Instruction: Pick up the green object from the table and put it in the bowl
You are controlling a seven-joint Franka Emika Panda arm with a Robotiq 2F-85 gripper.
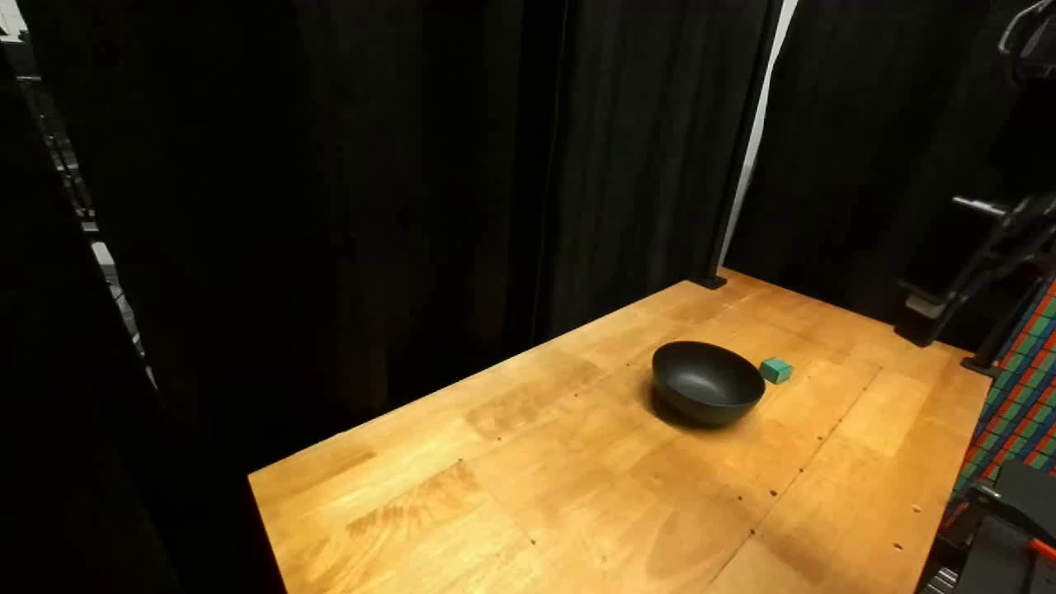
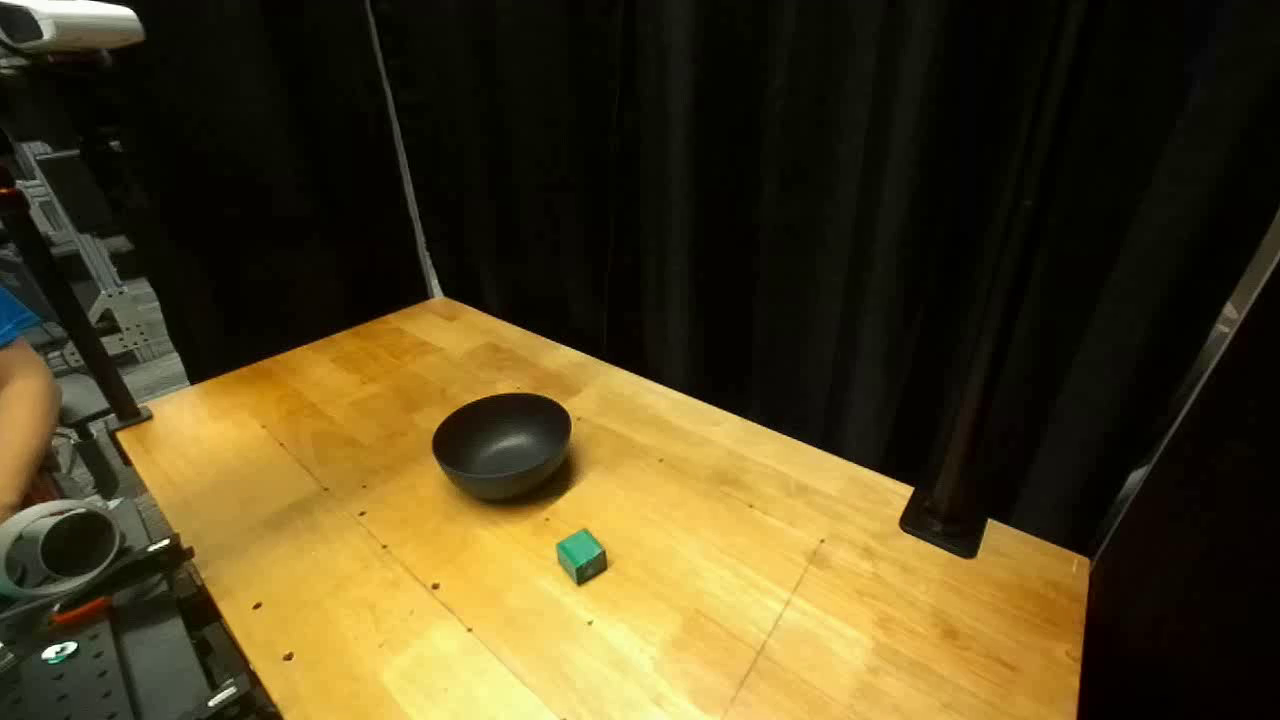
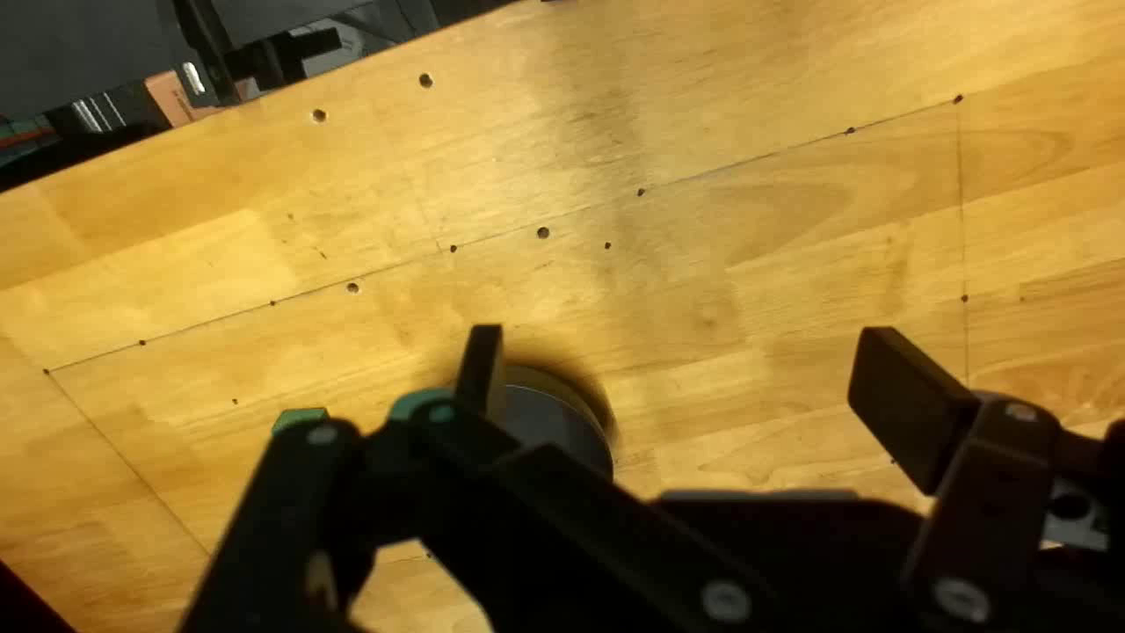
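Observation:
The green object is a small green cube [image 1: 775,370] on the wooden table [image 1: 594,462], right beside the black bowl [image 1: 708,384]. In an exterior view the cube [image 2: 581,557] and the bowl [image 2: 503,446] stand a little apart, and the bowl's inside is empty. My gripper [image 3: 685,374] is open and empty, well above the table [image 3: 747,220]. In the wrist view its left finger partly covers the bowl [image 3: 554,426] and the cube [image 3: 299,416]. A dark jointed part at an exterior view's right edge may be the gripper; I cannot tell.
Black posts stand at the table's edges [image 2: 945,520] [image 1: 982,363]. Black curtains [image 2: 750,200] hang behind. A dark shelf with tools [image 2: 90,650] adjoins one long side and shows in the wrist view [image 3: 255,61]. A person's arm [image 2: 25,410] is beside the table.

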